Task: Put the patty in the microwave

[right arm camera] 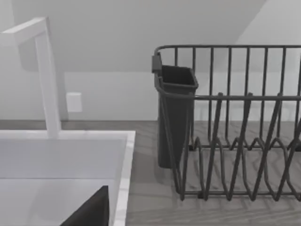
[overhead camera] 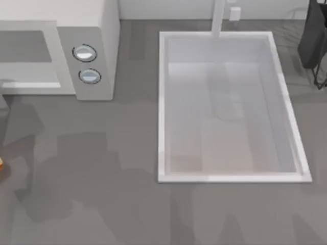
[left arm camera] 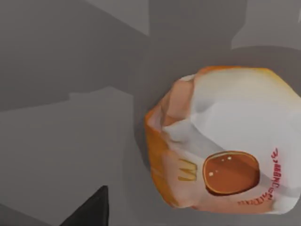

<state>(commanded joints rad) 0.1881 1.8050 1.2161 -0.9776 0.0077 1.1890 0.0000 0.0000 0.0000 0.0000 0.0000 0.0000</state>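
The large white boxy microwave (overhead camera: 66,56) with a light grey side panel occupies the ten o'clock area of the grey table (overhead camera: 102,194) in the top view; its two round silver-blue knobs (overhead camera: 85,53) sit one above the other on that panel. The white rectangular sink basin (overhead camera: 230,176) fills the centre toward three o'clock, with a white faucet (overhead camera: 218,18) rising at its twelve o'clock rim. A dark wire dish rack (overhead camera: 314,41) stands at two o'clock, beside the sink. A sliver of orange (overhead camera: 1,164) touches the nine o'clock edge of the top view; what it belongs to cannot be told there. The left wrist view shows the patty (left arm camera: 230,172), a crumpled white and orange packet with an orange-brown oval printed on its side, lying on the table. The right wrist view faces the dish rack and the sink rim. Whether either arm's fingers are spread or pressed together cannot be told.
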